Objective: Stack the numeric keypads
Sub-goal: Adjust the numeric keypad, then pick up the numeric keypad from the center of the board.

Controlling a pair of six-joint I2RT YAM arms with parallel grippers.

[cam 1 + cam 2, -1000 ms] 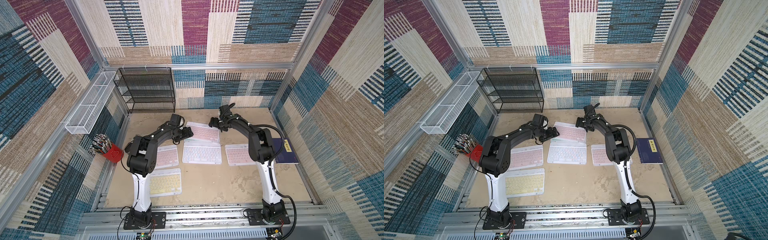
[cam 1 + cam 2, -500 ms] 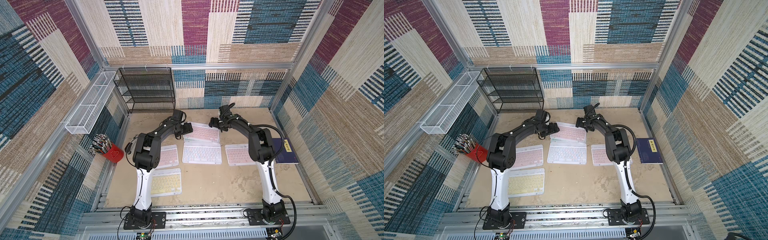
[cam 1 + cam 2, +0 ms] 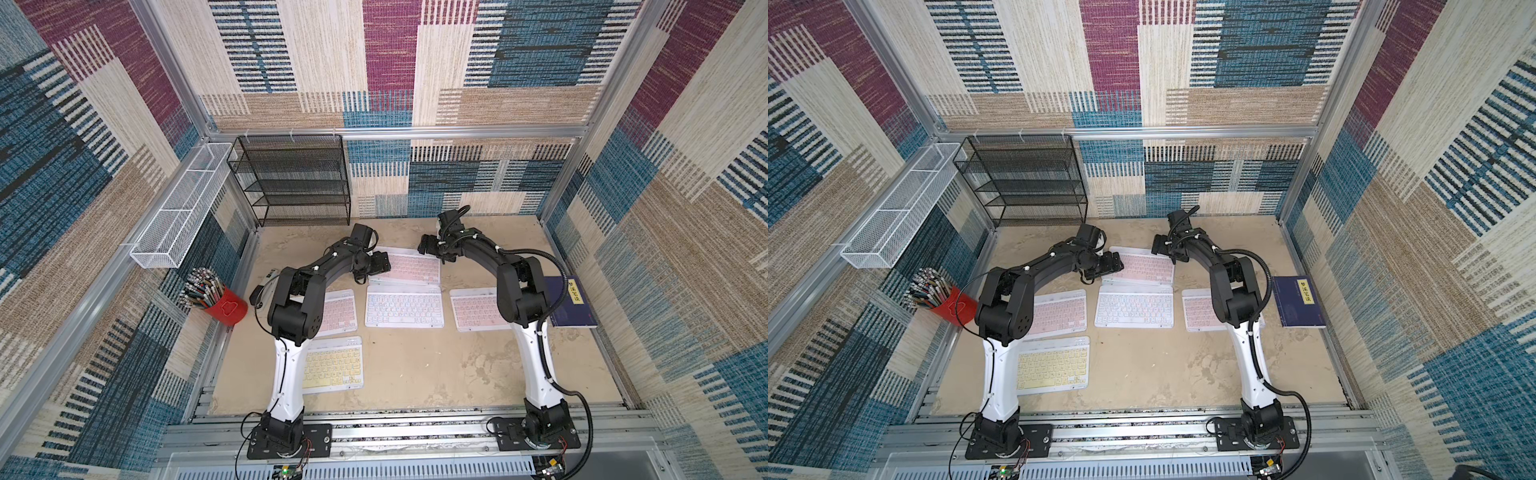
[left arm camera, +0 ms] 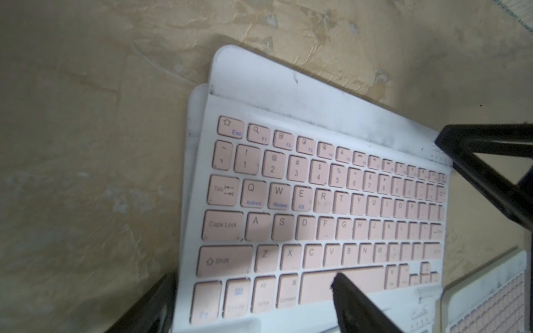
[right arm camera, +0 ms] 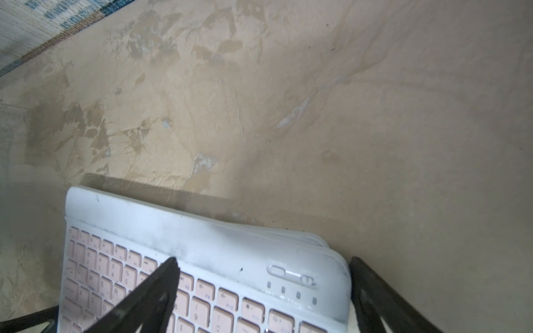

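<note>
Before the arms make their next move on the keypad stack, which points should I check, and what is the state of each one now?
1. Left gripper and right gripper open, holding nothing: ok.
2. One gripper at each end of the far pink keypad: ok.
3. Far pink keypad square on the keypad beneath: not ok; the lower edge shows past it at the left gripper's end.
4. Fingers clear of the keys: cannot tell; one finger of each gripper hangs over them.
5. White keypad, yellow keypad, left pink keypad and right pink keypad lie single, not yet stacked: ok.
</note>
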